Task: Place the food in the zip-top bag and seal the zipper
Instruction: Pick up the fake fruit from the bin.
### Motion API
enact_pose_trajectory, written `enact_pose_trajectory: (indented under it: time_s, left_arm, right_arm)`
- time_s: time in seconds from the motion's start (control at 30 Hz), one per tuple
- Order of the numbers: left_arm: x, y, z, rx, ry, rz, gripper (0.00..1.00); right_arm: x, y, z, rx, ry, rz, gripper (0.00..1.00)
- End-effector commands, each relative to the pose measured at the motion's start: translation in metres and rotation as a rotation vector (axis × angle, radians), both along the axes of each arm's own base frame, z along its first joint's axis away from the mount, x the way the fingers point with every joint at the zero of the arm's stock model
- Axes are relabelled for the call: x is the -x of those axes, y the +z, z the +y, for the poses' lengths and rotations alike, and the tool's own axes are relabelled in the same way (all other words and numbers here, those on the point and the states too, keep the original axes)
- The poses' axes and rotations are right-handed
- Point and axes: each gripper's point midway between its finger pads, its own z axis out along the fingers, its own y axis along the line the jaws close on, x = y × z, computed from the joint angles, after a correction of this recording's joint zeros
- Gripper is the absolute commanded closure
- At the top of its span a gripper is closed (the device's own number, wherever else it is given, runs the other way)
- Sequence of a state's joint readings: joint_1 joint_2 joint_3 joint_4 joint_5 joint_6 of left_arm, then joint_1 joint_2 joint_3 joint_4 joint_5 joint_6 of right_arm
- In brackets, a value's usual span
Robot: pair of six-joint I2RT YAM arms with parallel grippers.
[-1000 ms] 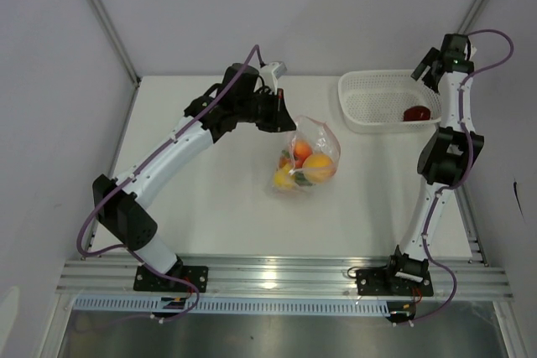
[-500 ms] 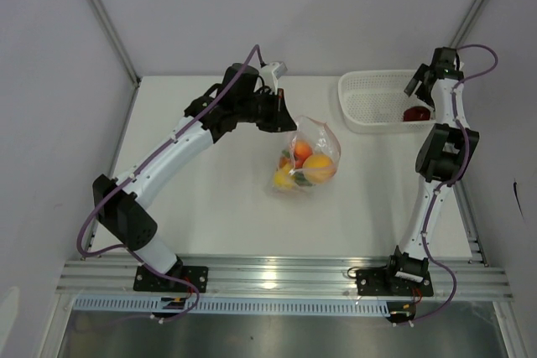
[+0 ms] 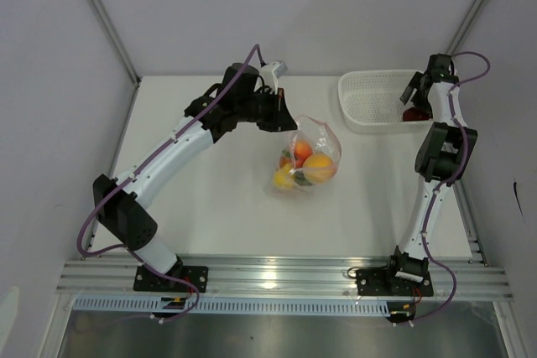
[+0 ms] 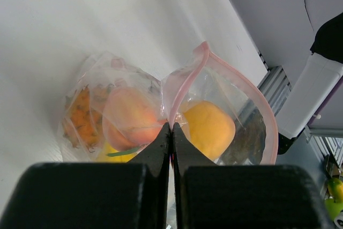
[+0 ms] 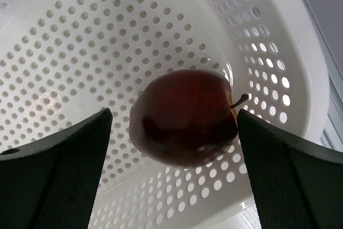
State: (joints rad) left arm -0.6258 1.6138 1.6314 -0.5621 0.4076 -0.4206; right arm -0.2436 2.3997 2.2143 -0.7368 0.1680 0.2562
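We see left gripper [image 4: 171, 132] pinched on bag zipper [image 4: 185, 81] — right gripper [image 5: 172, 120] spread wide, flanking dark red apple [image 5: 185, 113] in mesh basket [image 5: 107, 52].

place: robot lab cell | evidence: white table [image 3: 210, 207], aluminium mounting rail [image 3: 285, 271], bare grey panel walls [image 3: 294, 6]

The left arm [image 3: 180, 144] sweeps from its base at seven o'clock up toward twelve, then bends at the wrist toward four. The left gripper [image 3: 284, 119] has its fingers [image 4: 158, 148] pressed tight together. The right arm [image 3: 425, 211] climbs from five o'clock to two. It folds downward there, with the right gripper [image 3: 413, 98] spread wide.
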Motion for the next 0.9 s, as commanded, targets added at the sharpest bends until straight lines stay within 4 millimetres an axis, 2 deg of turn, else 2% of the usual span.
enact_pose_trajectory:
  time_s: [0.0, 0.3, 0.43, 0.53, 0.63, 0.67, 0.7, 0.77, 0.87]
  left_arm:
    - [-0.001, 0.009, 0.0, 0.032, -0.004, -0.014, 0.99]
    - [-0.001, 0.009, 0.0, 0.031, -0.004, -0.013, 0.99]
    - [-0.001, 0.007, 0.0, 0.026, -0.005, -0.013, 0.99]
    - [-0.002, 0.007, 0.0, 0.028, -0.004, -0.009, 0.99]
    - [-0.001, 0.008, -0.001, 0.028, -0.006, -0.009, 0.99]
    - [-0.001, 0.009, 0.0, 0.029, -0.003, -0.012, 0.99]
    - [-0.001, 0.007, 0.0, 0.025, -0.002, -0.01, 1.0]
    - [-0.001, 0.009, 0.0, 0.024, 0.0, -0.013, 1.0]
    - [-0.002, 0.008, 0.001, 0.022, 0.005, -0.012, 0.99]
  right_arm:
    - [-0.005, -0.014, 0.004, 0.019, 0.017, 0.021, 0.01]
    - [0.002, -0.028, 0.006, 0.048, 0.013, 0.074, 0.02]
    - [0.0, -0.032, 0.005, 0.049, 0.012, 0.073, 0.05]
    - [-0.004, -0.03, 0.007, 0.035, 0.017, 0.059, 0.14]
    - [-0.011, -0.022, 0.012, 0.007, 0.025, 0.029, 0.38]
    - [-0.013, -0.016, 0.015, -0.002, 0.026, 0.013, 0.55]
    - [-0.016, -0.01, 0.016, -0.005, 0.025, -0.004, 0.6]
    - [-0.021, 0.003, 0.018, -0.008, 0.017, -0.038, 0.62]
    - [-0.029, 0.043, 0.023, -0.015, 0.02, -0.124, 0.66]
